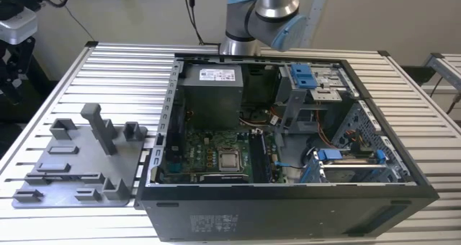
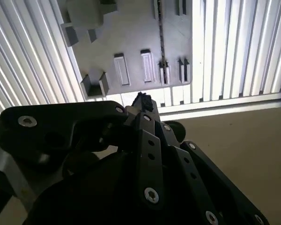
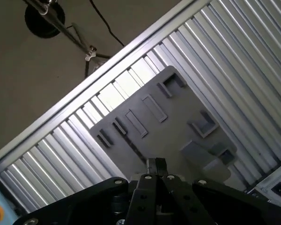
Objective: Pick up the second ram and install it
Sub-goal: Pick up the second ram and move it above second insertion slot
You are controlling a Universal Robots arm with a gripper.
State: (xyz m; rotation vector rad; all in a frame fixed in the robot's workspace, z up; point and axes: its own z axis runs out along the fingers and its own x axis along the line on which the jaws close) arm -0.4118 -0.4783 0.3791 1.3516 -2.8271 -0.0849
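Note:
My gripper (image 2: 142, 100) hangs high above the grey fixture plate (image 2: 131, 33), its black fingertips (image 3: 155, 164) pressed together with nothing between them. A thin dark strip (image 2: 160, 42) runs along the plate, standing on edge in small slots; it looks like the second ram seen edge-on. In the first wrist view the same strip (image 3: 133, 151) lies just ahead of the fingertips. In the exterior view the plate (image 1: 72, 164) lies on the slatted table at the exterior view's left, beside the open computer case (image 1: 288, 148).
Inside the case lie the motherboard (image 1: 216, 158), a grey power supply (image 1: 210, 94) and blue-tabbed drive brackets (image 1: 303, 75). The plate carries a tall upright post (image 1: 101, 126) and several small blocks. The arm (image 1: 263, 13) rises behind the case.

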